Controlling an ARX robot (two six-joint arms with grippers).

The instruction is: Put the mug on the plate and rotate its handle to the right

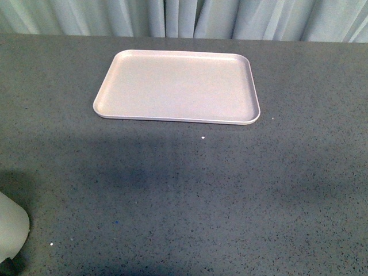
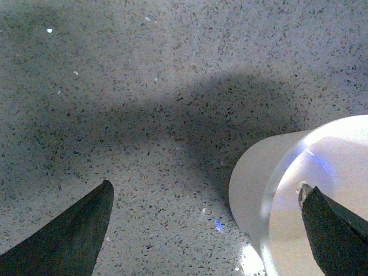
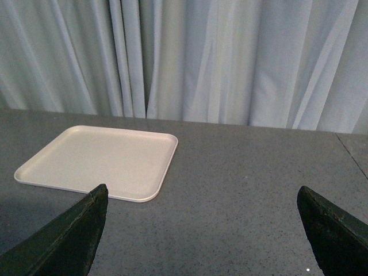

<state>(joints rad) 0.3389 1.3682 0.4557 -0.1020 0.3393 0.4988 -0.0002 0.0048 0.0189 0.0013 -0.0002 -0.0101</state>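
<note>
Left fingers (image 2: 75,236) wide, one over mug (image 2: 287,190); right fingers (image 3: 69,236) wide; plate (image 1: 178,86) well apart on table (image 1: 230,190), curtain (image 3: 230,57) behind.

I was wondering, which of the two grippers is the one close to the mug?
The left gripper: the mug shows right beside its open jaws, while the right gripper has only the plate and curtain ahead.

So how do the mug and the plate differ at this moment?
The plate is flat, rectangular and cream, in full view at the far middle of the table; the mug is rounded, white and cut off at the front view's near-left corner. The mug sits beside one finger of the open left gripper; the plate is bare, with no gripper by it. Both rest on that grey speckled table.
</note>
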